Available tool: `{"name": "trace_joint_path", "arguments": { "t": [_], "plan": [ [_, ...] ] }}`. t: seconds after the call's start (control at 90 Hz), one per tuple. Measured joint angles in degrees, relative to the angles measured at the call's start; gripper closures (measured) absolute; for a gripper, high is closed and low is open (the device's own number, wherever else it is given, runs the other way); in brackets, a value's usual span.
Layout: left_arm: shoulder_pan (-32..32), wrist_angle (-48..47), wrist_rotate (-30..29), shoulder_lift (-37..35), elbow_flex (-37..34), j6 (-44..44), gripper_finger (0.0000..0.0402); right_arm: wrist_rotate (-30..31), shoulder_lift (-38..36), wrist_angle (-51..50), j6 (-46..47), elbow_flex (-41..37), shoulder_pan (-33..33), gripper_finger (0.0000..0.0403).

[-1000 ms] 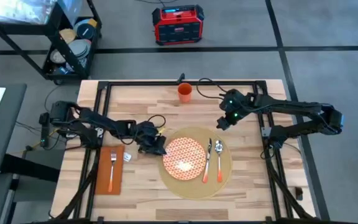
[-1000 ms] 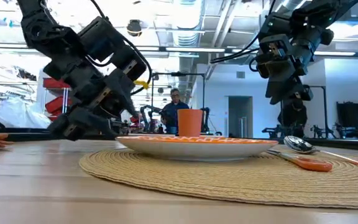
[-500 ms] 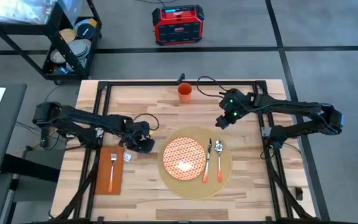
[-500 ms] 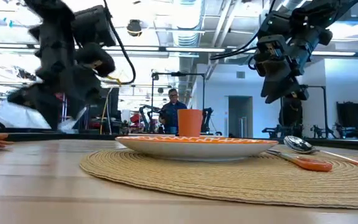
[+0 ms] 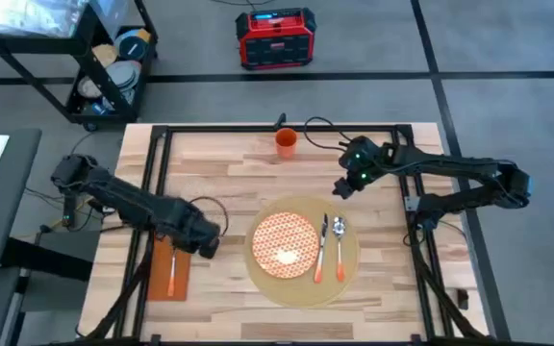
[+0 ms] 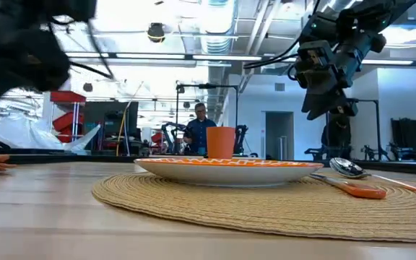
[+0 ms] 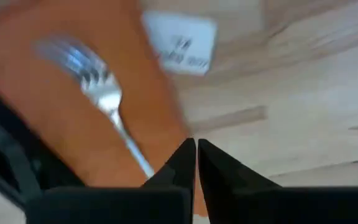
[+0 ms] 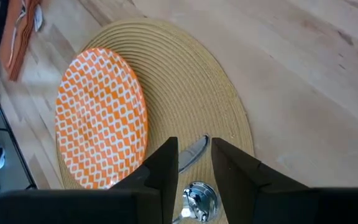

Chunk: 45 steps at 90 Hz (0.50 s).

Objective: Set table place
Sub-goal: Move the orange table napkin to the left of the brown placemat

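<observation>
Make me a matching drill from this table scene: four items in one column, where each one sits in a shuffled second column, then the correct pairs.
Items:
1. fork
2. plate
3. cup
4. spoon

Places:
A. at the table's far edge, off the placemat
B. on the orange napkin, left of the placemat
C. in the middle of the placemat
D. on the placemat, right of the plate, beside the knife

Pairs: 1-B, 2-C, 3-A, 4-D
</observation>
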Motion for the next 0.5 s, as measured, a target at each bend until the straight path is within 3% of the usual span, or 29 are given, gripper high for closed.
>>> {"name": "trace_joint_path", "arguments": {
  "t": [0.278,0.5],
  "plan": [
    [-10.8,5.9,-1.8,0.1,-4.7,-20.8,0.0402,0.0,0.0,0.2,-0.7,0.0,0.0,0.0316],
    [-12.5,7.7,-3.1,0.1,-8.0,-27.2,0.0401,0.0,0.0,0.1,-0.8,0.0,0.0,0.0316]
  ]
}}
